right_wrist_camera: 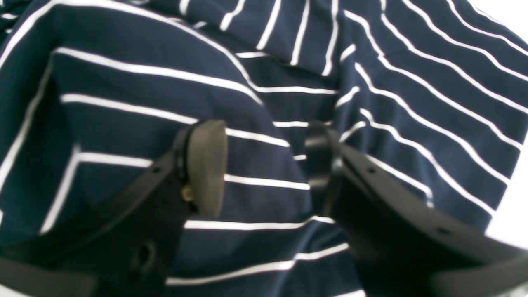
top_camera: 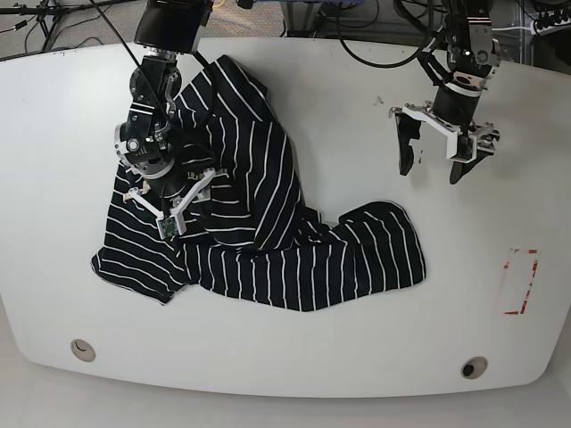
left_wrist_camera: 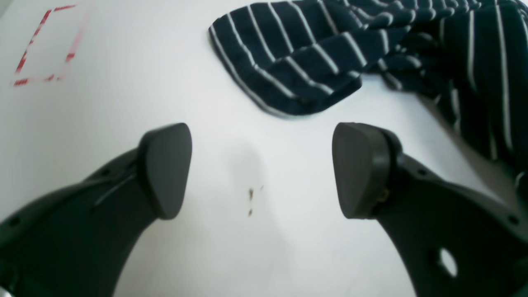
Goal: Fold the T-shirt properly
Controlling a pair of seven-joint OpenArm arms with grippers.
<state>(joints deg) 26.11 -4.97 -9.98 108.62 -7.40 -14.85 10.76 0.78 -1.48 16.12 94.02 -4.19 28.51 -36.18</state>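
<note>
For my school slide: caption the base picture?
Two robot arms above a crumpled striped T-shirt on a white table.

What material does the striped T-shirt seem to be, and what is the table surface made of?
T-shirt: soft knit fabric, probably cotton jersey, matte; it bunches into loose folds and rumpled ridges. Table: a hard, smooth white board, perhaps laminate or painted wood; it looks flat and faintly glossy, but the exact material is uncertain.

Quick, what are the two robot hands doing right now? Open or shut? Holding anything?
Left tool: wide open, holding nothing, over the bare table.
Right tool: partly open, above the T-shirt; whether it grips the cloth cannot be told.
</note>
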